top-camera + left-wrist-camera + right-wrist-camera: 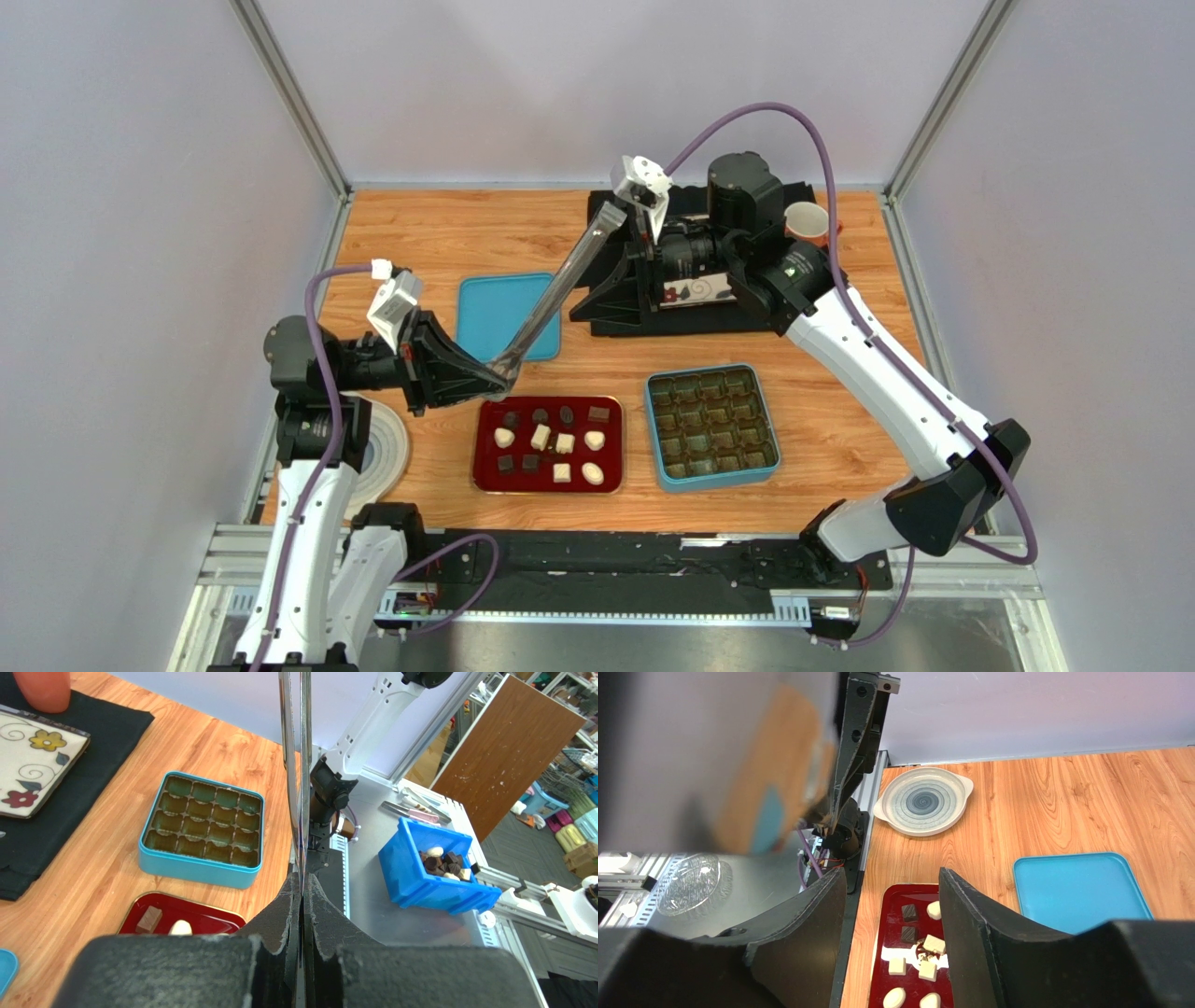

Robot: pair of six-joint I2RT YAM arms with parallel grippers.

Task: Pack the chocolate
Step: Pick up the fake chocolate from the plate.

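chocolate (540, 437), about a dozen dark and cream pieces, lies in the red tray (481, 469) close to the near edge of the table (842, 448), just beyond the rail (631, 560) that carries the arm bases. off the table, past the right arm's base, a blue bin (439, 882) holds more dark and pale pieces. just right of the tray, across a narrow strip of wood, sits the blue tin (716, 480), its grid of brown compartments facing up. left of the tray a round grey plate (386, 451) lies at the table's left edge, partly hidden by the left arm. the left gripper (502, 373) hangs over the tray's far left corner, fingers pressed together on one end of long metal tongs (554, 301). the tongs slant up and away across the blue lid (491, 315), which lies flat just beyond the tray. farther back a black mat (687, 322) carries a square flowered plate (697, 290). the right gripper (892, 875) hangs over the mat's left end, fingers spread apart and gripping nothing. the tongs pass close beside it, a blur at the left of its wrist view. a small cup (805, 220) stands near the mat's far right corner. bare wood shows right of the tin and in the far left corner beyond the lid. grey walls close the left, far and right edges.
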